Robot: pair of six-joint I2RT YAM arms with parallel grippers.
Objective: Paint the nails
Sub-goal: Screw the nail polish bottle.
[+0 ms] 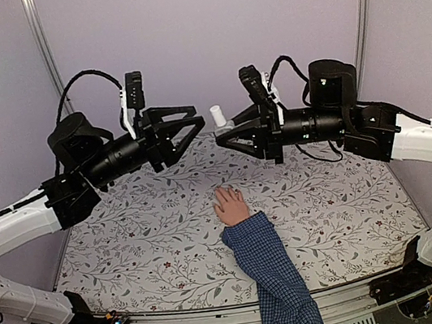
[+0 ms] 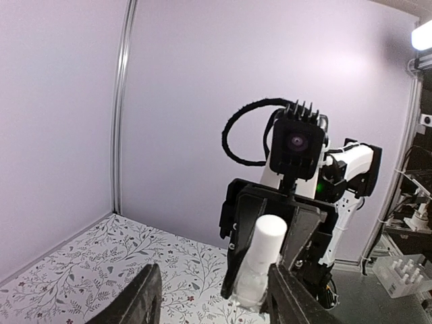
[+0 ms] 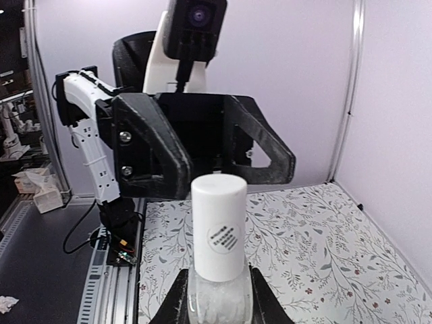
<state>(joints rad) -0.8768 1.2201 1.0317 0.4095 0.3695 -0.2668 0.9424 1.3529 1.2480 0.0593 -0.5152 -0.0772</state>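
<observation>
Above the mat [image 1: 147, 247], levelled nose to nose: left claw [image 1: 191, 129] part open, right claw [image 1: 227, 135] gripping bottle [image 1: 218, 116].

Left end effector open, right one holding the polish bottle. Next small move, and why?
Probably ease the left end effector forward until its open fingers straddle the white cap. The right end effector is shut on the bottle, the cap is on and faces the left fingers, and a gap separates them. The hand lies on the table, unpainted.

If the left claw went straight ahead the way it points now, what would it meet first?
Probably the white cap of the nail polish bottle held in the right claw, directly ahead; depth is unclear.
</observation>
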